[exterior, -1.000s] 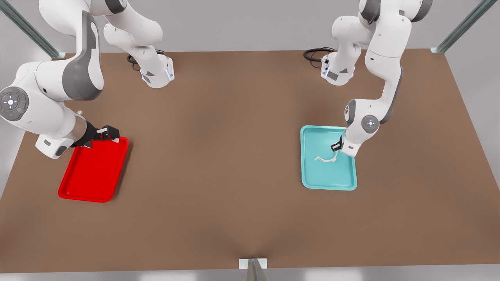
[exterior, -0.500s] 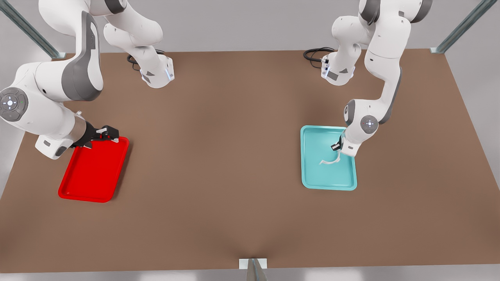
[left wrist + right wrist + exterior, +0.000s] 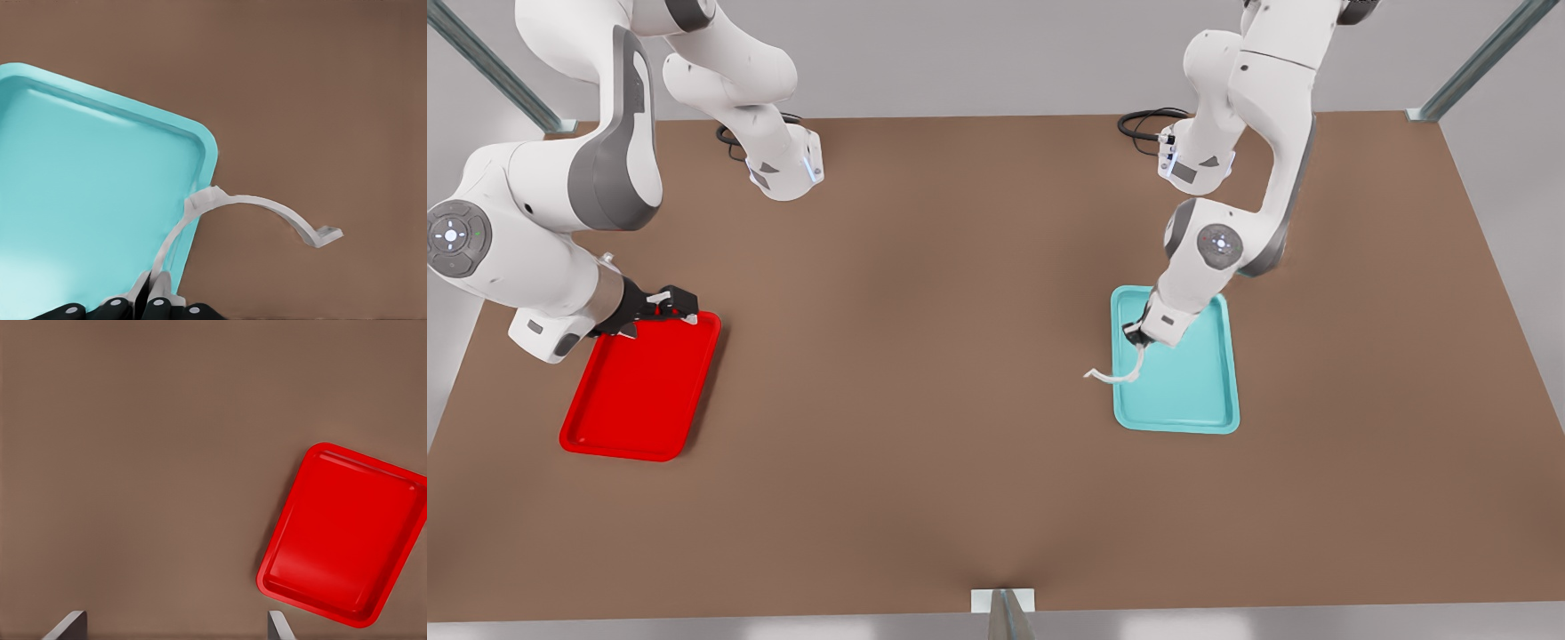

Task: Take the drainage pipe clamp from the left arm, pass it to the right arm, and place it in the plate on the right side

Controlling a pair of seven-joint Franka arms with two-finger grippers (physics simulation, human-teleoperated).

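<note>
We hold the drainage pipe clamp [image 3: 253, 207] in our left pincer [image 3: 150, 303]. The two fingers [image 3: 160, 308] are pinched tight on one end of it. From there the thin white half-ring curves away from the pincer, out past the rim of the teal tray [image 3: 80, 193]. Its far tab hangs over the brown table [image 3: 320, 87], past the tray's edge. In the front view, the left pincer [image 3: 1136, 339] hangs over the tray's [image 3: 1192, 391] corner, and the clamp [image 3: 1116, 372] sticks out toward the middle of the table [image 3: 925, 356].

Our right pincer [image 3: 679, 305] waits well apart from the clamp, above the far end of the red plate [image 3: 636, 400]. Its fingers [image 3: 70, 627] are spread wide and hold nothing. From this pincer, the plate [image 3: 347, 533] lies off to one side on the table [image 3: 133, 453].
</note>
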